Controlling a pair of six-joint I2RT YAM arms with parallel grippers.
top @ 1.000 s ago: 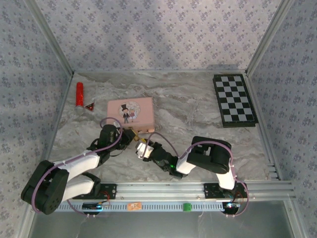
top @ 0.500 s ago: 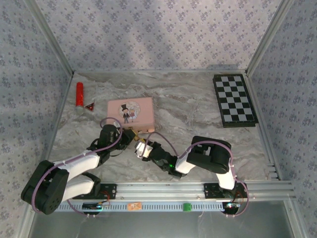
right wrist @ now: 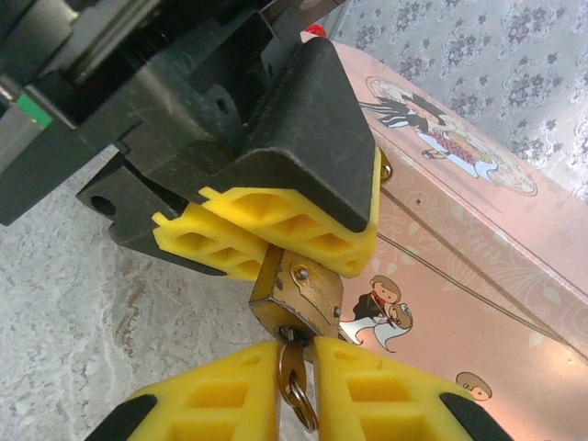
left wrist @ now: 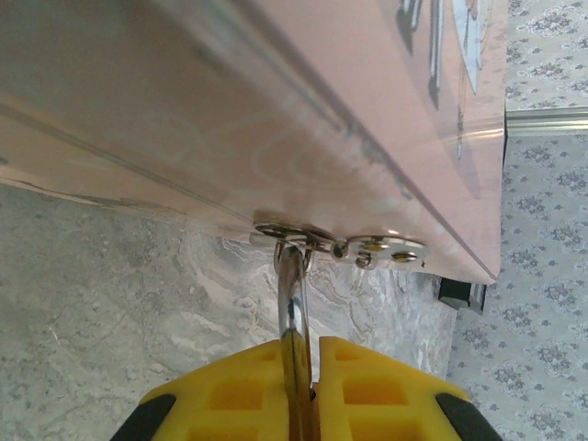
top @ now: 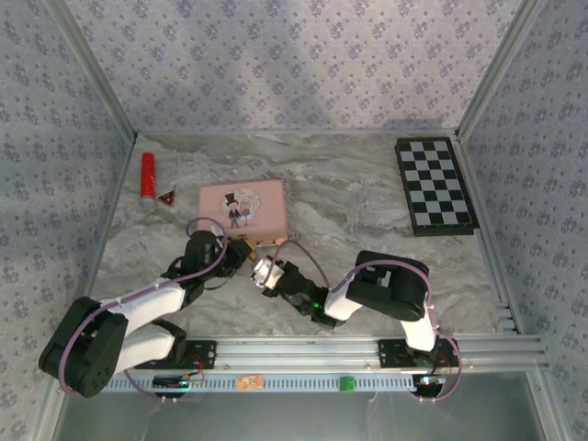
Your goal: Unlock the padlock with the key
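The small brass padlock hangs from the hasp on the front of the pink picture tin. Its thin shackle runs through the hasp loop. My left gripper is shut on the padlock from the shackle end; in the right wrist view its yellow fingers clamp the top of the lock body. The key sits in the keyhole at the lock's underside, a small ring hanging from it. My right gripper is slightly open around the key. From above, both grippers meet at the padlock, just in front of the tin.
A folded chessboard lies at the back right. A red tube and a small red triangle lie at the back left. Patterned walls close in the marble-patterned table on three sides.
The right gripper has turned a little at the padlock and shifted slightly. The left arm and the tin have stayed put.
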